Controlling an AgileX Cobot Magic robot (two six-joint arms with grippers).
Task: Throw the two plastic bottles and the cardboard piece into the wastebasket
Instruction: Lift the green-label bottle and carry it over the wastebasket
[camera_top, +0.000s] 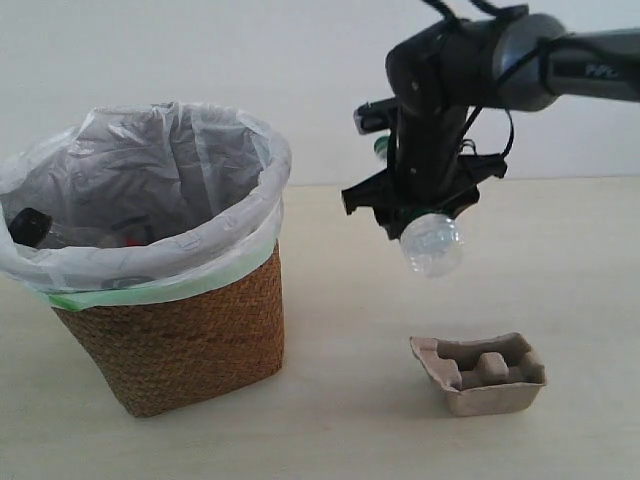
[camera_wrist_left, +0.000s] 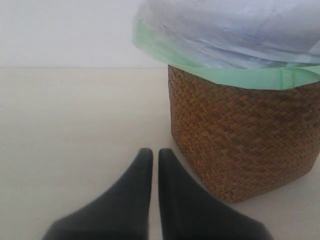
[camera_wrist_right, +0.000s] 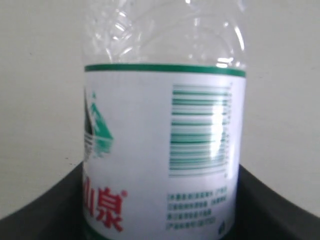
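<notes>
Aloft, the right hand (camera_top: 420, 205) is clamped on the green-labelled water bottle (camera_top: 432, 243) — up in the air, right of the wicker wastebasket (camera_top: 180, 320). The moulded pulp tray (camera_top: 480, 375) lies on the tabletop (camera_top: 340, 420), also to the wastebasket's right — the black-capped bottle (camera_top: 28, 226) is inside the wastebasket. The left hand (camera_wrist_left: 151, 160), fingers together, is near its woven wall.

We see a smooth, pale beige tabletop (camera_top: 350, 430) running back to a bare off-white wall (camera_top: 300, 60), the two meeting in a straight horizontal line. Soft, even light leaves only faint shadows on the tabletop.
</notes>
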